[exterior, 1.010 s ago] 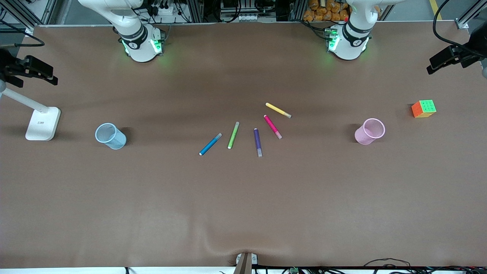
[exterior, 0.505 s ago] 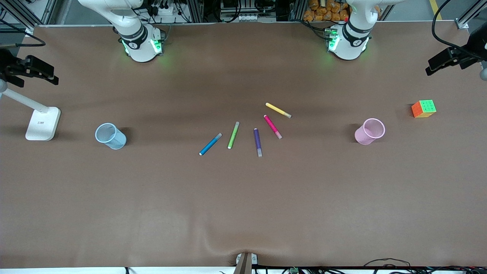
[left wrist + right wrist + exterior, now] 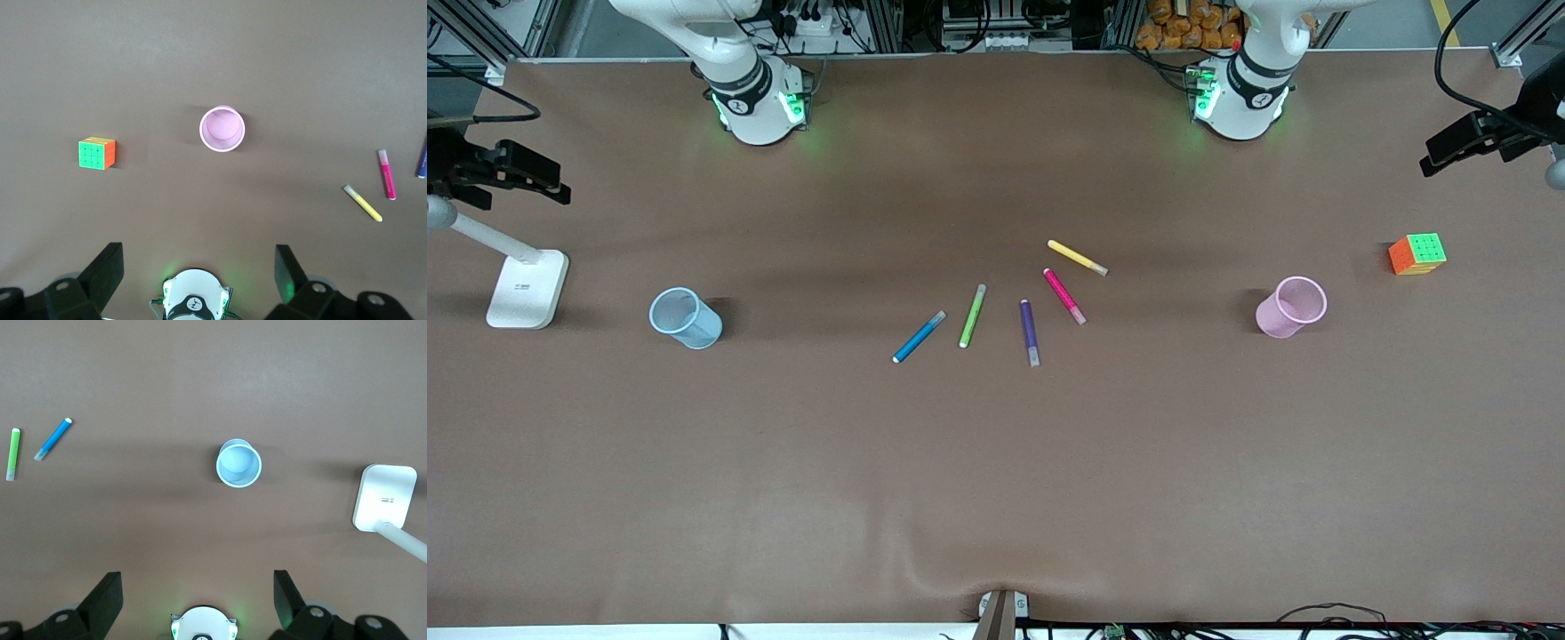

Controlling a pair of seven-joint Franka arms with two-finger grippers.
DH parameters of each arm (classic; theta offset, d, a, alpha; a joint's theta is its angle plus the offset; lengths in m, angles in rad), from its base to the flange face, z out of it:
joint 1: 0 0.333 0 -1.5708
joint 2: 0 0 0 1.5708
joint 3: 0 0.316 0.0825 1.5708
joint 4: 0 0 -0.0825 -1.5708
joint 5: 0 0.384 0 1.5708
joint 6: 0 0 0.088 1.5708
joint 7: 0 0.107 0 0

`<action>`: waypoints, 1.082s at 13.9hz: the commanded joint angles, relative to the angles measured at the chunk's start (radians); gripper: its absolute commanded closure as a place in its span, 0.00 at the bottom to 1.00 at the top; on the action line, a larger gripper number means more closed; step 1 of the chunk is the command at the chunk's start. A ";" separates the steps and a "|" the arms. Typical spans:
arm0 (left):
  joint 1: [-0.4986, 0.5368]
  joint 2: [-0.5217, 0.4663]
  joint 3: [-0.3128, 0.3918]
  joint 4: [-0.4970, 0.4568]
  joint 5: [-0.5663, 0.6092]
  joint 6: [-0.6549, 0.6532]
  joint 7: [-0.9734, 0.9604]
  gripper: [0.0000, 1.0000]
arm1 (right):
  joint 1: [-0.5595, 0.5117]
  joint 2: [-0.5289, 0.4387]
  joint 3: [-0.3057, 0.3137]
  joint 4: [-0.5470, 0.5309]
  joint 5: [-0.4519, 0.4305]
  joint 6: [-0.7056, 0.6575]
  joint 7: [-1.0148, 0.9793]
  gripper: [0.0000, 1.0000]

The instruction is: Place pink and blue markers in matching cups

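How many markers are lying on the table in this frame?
5, fanned out mid-table between the two cups: yellow marker farthest from the front camera, pink marker just nearer, then purple marker, green marker and blue marker toward the right arm's end. None appears hidden.

table (image 3: pixel 996 462): brown cover, wrinkled at near edge | white lamp base (image 3: pixel 527 288) | aluminium framing (image 3: pixel 1507 49)

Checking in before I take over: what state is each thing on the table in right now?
Pink marker: lying flat, not in a cup.
Blue marker: lying flat, not in a cup.
Pink cup: upright, empty.
Blue cup: upright, empty.
Purple marker, green marker, yellow marker: lying flat, apart.
Left gripper: open, high over pink cup.
Right gripper: open, high over blue cup.
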 commanded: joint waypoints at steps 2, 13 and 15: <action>0.000 0.006 -0.007 -0.002 -0.001 -0.019 -0.013 0.00 | -0.009 0.002 0.006 0.010 -0.004 -0.012 0.007 0.00; -0.009 0.086 -0.160 -0.009 -0.006 -0.017 -0.163 0.00 | -0.006 0.022 -0.012 0.010 -0.001 -0.020 0.003 0.00; -0.009 0.100 -0.193 -0.009 -0.013 -0.016 -0.212 0.00 | -0.003 0.023 -0.014 0.011 -0.001 -0.020 0.003 0.00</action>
